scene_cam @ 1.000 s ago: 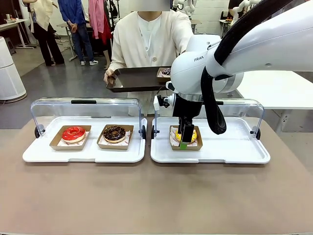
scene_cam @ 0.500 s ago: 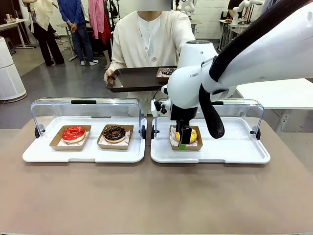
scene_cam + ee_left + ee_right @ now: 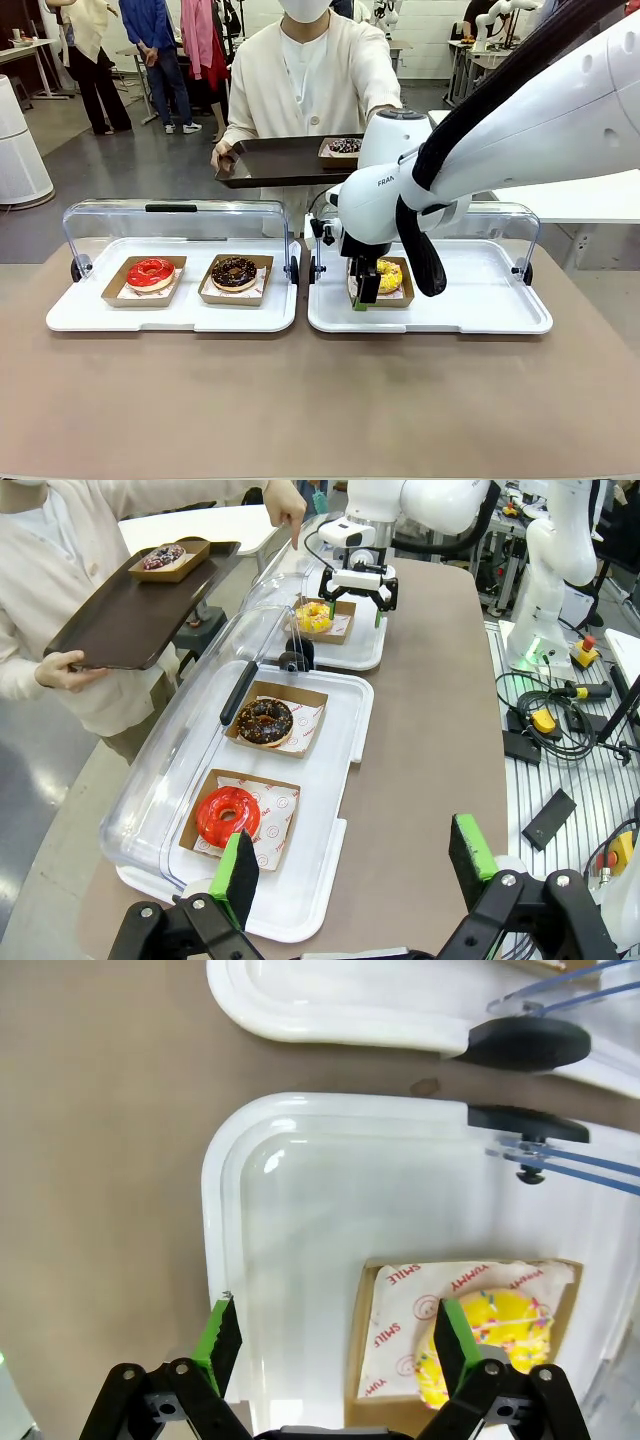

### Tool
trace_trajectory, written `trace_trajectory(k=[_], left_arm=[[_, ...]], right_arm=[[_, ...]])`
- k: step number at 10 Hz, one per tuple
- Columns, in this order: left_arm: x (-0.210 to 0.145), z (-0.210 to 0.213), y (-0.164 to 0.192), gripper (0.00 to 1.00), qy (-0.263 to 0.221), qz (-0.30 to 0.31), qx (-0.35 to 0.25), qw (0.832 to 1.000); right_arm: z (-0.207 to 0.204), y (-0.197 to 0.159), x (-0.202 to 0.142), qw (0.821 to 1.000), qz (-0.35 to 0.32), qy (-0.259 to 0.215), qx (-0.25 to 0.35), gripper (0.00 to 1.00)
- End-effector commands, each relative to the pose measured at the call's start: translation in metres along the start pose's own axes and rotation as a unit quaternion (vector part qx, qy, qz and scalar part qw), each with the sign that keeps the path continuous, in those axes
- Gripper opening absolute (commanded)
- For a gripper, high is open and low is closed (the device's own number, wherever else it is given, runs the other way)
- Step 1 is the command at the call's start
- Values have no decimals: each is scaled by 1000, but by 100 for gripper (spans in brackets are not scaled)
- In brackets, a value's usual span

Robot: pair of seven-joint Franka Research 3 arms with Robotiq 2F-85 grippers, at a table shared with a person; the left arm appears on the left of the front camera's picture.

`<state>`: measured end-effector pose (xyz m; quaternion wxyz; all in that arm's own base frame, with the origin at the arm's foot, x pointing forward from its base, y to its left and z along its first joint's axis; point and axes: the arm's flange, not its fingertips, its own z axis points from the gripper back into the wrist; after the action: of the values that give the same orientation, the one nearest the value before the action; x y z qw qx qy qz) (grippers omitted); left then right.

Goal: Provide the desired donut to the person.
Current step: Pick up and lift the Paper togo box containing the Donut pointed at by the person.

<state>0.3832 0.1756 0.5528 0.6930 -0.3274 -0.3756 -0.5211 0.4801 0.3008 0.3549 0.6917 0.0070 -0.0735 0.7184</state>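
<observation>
A yellow sprinkled donut [image 3: 389, 275] lies in a brown box on the right white tray [image 3: 480, 300]. My right gripper [image 3: 360, 292] hangs open over the box's left edge. In the right wrist view, one finger [image 3: 220, 1332] is over the tray's rim and the other [image 3: 450, 1340] is beside the yellow donut [image 3: 495, 1335]. The person [image 3: 310, 80] stands across the table holding a dark tray [image 3: 275, 160] that carries a boxed chocolate donut [image 3: 344, 147]. My left gripper [image 3: 355, 865] is open and holds nothing, back over the table's near end.
The left white tray [image 3: 80, 315] holds a red donut [image 3: 150, 272] and a chocolate donut [image 3: 234, 271] in boxes. Both trays have clear lids standing open at the back. The person's other hand [image 3: 287, 502] reaches out above the right tray's lid. Bare table lies in front.
My right arm has swung left, and its gripper has shifted from over the yellow donut to the box's left edge, still open.
</observation>
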Motion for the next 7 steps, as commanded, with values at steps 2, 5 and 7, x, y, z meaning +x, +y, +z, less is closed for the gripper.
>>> trace_trajectory(k=[2, 5, 7], left_arm=[[0, 1, -1, 100, -3, -5, -1, 1000], [0, 1, -1, 100, -3, -5, -1, 1000], [0, 1, -1, 100, -3, -5, -1, 1000]], right_arm=[[-17, -4, 2, 1000, -21, 3, 13, 100], [-26, -7, 3, 1000, -22, -1, 12, 100], [-31, -14, 0, 999, -36, -3, 12, 100]])
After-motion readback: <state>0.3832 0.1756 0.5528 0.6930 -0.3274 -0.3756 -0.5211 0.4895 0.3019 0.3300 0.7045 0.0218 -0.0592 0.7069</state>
